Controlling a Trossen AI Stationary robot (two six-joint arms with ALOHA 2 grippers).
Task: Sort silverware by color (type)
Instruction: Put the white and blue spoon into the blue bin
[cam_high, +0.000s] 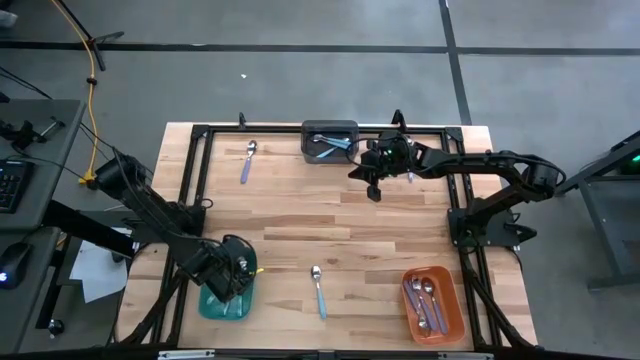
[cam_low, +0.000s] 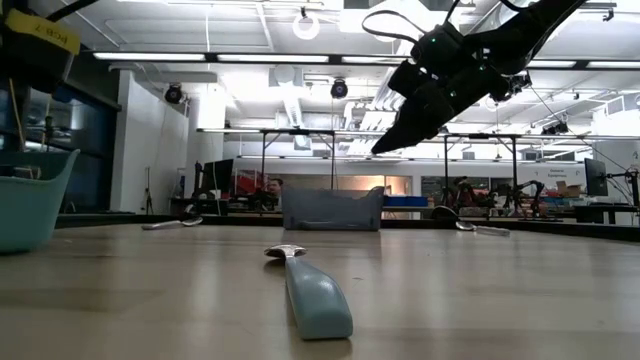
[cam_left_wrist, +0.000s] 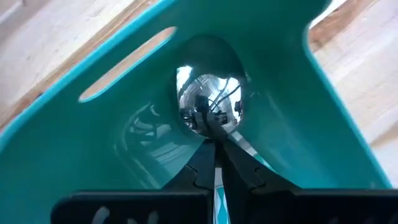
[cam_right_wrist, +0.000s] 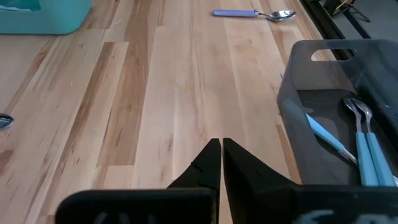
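Observation:
My left gripper (cam_high: 232, 275) reaches down into the teal bin (cam_high: 210, 305) at the table's near left corner and is shut on a teal-handled spoon (cam_left_wrist: 208, 102). My right gripper (cam_high: 374, 190) hangs shut and empty above the table (cam_low: 385, 145), just right of the grey bin (cam_high: 330, 128) at the far edge, which holds light blue spoons (cam_right_wrist: 360, 149). A light blue spoon (cam_high: 319, 290) lies flat near the near edge. A purple spoon (cam_high: 247, 160) lies flat at the far left. My left gripper pinches the teal spoon's handle (cam_left_wrist: 217, 186) between its two fingers, close behind the bowl. The fingers come from above and lie along the handle, so the shiny bowl (cam_left_wrist: 208, 102) sticks out past the fingertips inside the teal bin (cam_left_wrist: 298, 112). Whether the bowl touches the bin's floor cannot be told.
An orange bin (cam_high: 455, 310) with purple spoons sits at the near right corner. Another small spoon (cam_high: 409, 177) lies right of my right gripper. A black frame (cam_high: 200, 150) runs along the table's edges. Bare wood (cam_high: 330, 225) fills the middle of the table.

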